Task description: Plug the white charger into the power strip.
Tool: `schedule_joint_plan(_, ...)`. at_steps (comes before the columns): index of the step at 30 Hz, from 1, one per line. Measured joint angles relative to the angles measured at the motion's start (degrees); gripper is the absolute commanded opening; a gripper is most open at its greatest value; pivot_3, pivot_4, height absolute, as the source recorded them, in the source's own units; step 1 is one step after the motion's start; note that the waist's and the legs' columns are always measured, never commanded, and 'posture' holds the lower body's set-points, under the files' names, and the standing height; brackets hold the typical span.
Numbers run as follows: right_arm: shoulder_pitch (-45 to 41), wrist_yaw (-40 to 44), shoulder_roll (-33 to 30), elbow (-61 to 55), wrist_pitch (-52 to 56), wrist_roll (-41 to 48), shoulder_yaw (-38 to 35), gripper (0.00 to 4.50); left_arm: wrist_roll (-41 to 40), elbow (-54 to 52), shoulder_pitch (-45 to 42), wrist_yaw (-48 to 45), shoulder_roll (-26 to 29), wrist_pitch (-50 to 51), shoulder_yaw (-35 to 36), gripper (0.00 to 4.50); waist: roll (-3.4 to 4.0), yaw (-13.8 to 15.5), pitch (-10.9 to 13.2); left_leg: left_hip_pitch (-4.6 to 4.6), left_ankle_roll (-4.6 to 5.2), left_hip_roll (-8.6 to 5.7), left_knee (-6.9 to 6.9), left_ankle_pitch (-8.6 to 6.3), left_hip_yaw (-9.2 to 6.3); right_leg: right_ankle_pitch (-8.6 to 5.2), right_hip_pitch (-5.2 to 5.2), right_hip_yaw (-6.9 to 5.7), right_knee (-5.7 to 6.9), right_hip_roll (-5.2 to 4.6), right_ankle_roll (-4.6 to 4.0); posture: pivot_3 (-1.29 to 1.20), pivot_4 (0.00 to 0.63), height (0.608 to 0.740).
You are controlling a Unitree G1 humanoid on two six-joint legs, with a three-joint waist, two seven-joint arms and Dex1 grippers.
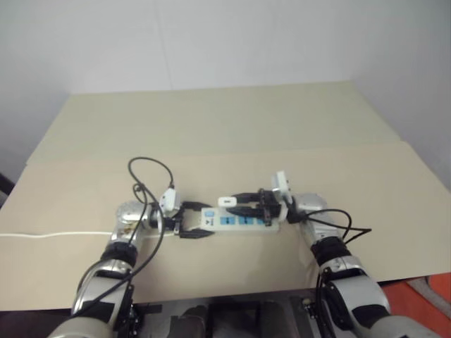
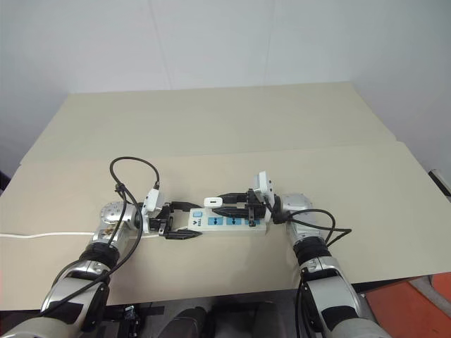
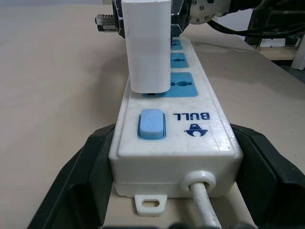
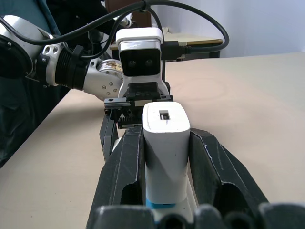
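The power strip (image 1: 246, 220) lies lengthwise across the near middle of the table, its blue switch (image 3: 151, 123) at the left end. My left gripper (image 1: 199, 220) is shut on that end, one black finger (image 3: 88, 167) pressed against each long side. The white charger (image 3: 147, 45) stands upright with its base down at the first blue socket (image 3: 183, 87) beside the switch. Its prongs are hidden. My right gripper (image 4: 167, 136) comes in from the right along the strip and is shut on the charger (image 4: 166, 143), a finger on each side.
The strip's thin white cord (image 1: 49, 234) trails left along the beige table (image 1: 225, 134). Black cables (image 1: 151, 169) loop above my left wrist and beside my right wrist. The table's front edge runs just under my forearms. A white wall rises behind the table.
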Motion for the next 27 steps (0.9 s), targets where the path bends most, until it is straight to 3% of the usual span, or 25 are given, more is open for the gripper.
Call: schedule_joint_plan(27, -2.8, 0.2, -0.4, 7.6, -8.1, -1.9, 2.6, 1.10, 0.9, 0.0, 0.5, 0.9, 0.5, 1.0, 0.0, 3.26, 0.02, -0.1, 0.0, 0.89, 0.27, 0.26, -0.21, -0.26, -0.01, 0.00, 0.80, 0.10, -0.56, 0.33, -0.10, 0.00, 0.150, 0.740)
